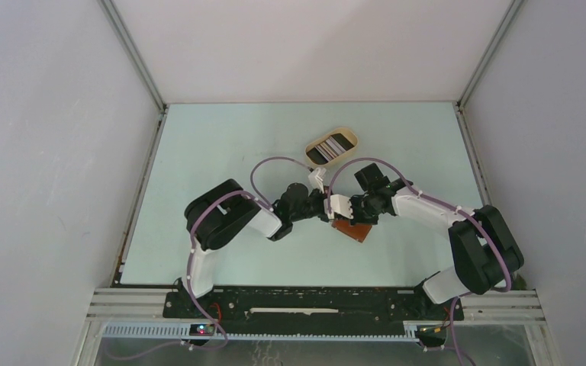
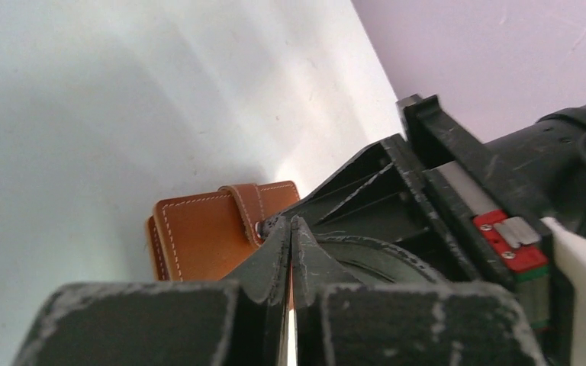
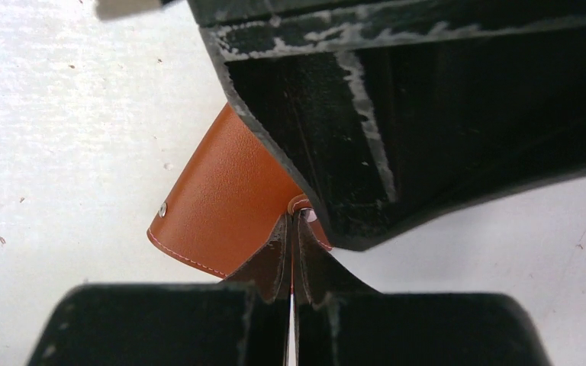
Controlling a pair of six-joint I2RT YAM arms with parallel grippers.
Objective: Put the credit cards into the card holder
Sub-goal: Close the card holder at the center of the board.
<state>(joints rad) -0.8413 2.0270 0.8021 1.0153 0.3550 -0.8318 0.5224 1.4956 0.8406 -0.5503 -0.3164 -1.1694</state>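
The card holder (image 1: pixel 353 229) is a reddish-brown leather wallet lying on the table between the two arms. In the right wrist view the card holder (image 3: pixel 221 206) has its closing tab (image 3: pixel 303 207) at my right gripper (image 3: pixel 293 223), which is shut on the tab's end. My left gripper (image 2: pixel 291 225) is shut too. Its tips hover above the card holder, clear of the tab's snap (image 2: pixel 261 226). The credit cards (image 1: pixel 333 146), black, grey and pale, lie in the tray behind.
A beige oval tray (image 1: pixel 352 136) stands behind the grippers, toward the back of the pale green table (image 1: pixel 221 152). White walls close in on three sides. The two grippers almost touch over the wallet.
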